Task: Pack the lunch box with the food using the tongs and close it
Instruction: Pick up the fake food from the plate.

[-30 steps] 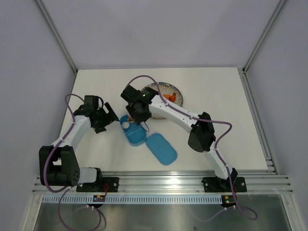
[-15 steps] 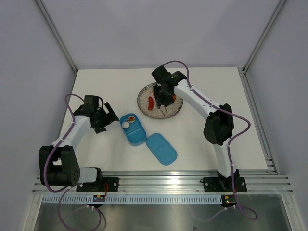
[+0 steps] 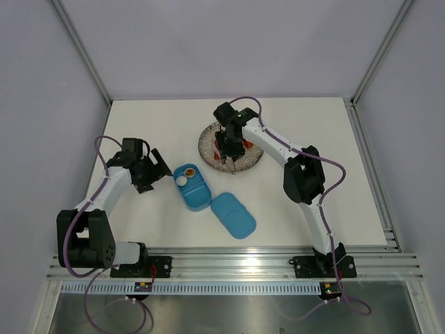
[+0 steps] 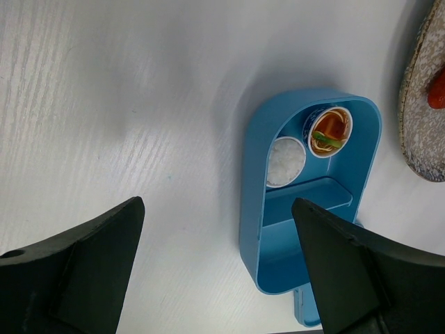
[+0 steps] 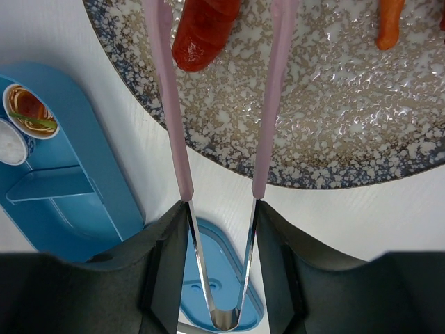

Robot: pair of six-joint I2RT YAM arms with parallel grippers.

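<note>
From above, the left gripper [image 3: 154, 169] is hovering just left of the lunch box [image 3: 194, 189], which is lying open in the middle of the table [image 3: 334, 181] with a small cup of white rice [image 3: 181, 180] in its far compartment. Its lid [image 3: 233, 215] is lying flat just beside it, to the near right. The right gripper [image 3: 230, 150] is hanging over the speckled glass plate [image 3: 205, 142], further back. In the left wrist view, the left gripper's jaws are standing wide apart, gripping nothing, with the box's edge under the gap. The cup of rice is sitting beside a tiny bowl of orange-red filling [image 4: 329, 131] in one compartment, while the other – beyond the divider – is showing only blue floor. In the right wrist view, the right gripper is clamping the pink tongs [image 5: 277, 104] near their metal hinge, and their two arms are spreading out over the plate. A red sausage [image 5: 206, 26] is lying on the plate between those arms, close against one of them, and an orange chunk [image 5: 389, 24] is lying well off to the side. The tong tips are running out of view.
</note>
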